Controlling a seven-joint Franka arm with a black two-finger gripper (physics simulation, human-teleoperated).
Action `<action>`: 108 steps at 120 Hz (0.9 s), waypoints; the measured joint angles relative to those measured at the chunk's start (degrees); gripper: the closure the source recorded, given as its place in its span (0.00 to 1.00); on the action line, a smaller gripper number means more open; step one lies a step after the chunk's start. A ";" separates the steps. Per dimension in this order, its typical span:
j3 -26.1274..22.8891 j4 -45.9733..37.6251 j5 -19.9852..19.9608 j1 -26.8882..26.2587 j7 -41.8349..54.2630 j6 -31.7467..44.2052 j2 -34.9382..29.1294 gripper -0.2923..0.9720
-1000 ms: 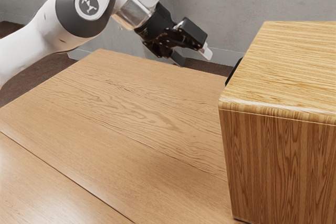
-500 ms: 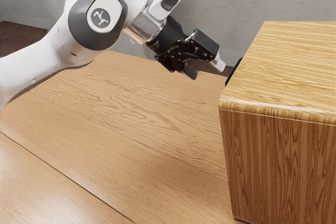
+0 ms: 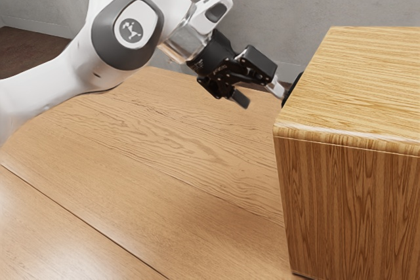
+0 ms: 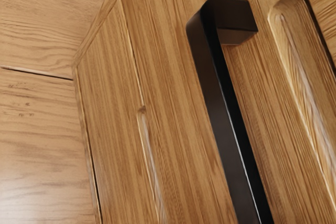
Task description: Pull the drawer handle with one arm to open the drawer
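Note:
A wooden cabinet (image 3: 354, 136) stands on the table at the exterior view's right. A black drawer handle (image 3: 292, 88) sticks out of the cabinet face turned toward the arm. My gripper (image 3: 260, 94) hovers above the table just short of that handle, open, with nothing between its fingers. One fingertip (image 3: 278, 88) is very near the handle; whether it touches cannot be told. In the wrist view the long black handle (image 4: 223, 108) runs across the drawer front (image 4: 173, 129), close before my hand. The drawer looks flush with the cabinet.
A wooden table (image 3: 151, 155) spreads under the arm toward the exterior view's left. A grey wall (image 3: 289, 4) rises behind it. The white arm (image 3: 98, 50) comes in from the upper left.
My hand has moved toward the exterior view's right and slightly down, closing most of the gap to the handle. The fingers stay open. The cabinet has not moved.

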 joint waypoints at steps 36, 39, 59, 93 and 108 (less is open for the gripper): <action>0.01 0.21 -0.05 -0.74 -0.06 0.11 0.05 0.23; 0.01 0.31 -0.04 -0.80 -0.06 0.11 0.05 0.23; -0.09 0.64 -0.01 -0.37 -0.08 0.13 0.32 0.23; -0.34 1.19 -0.62 -0.26 -0.07 0.12 1.95 0.23; -0.34 1.21 -0.70 0.04 -0.07 0.17 2.19 0.23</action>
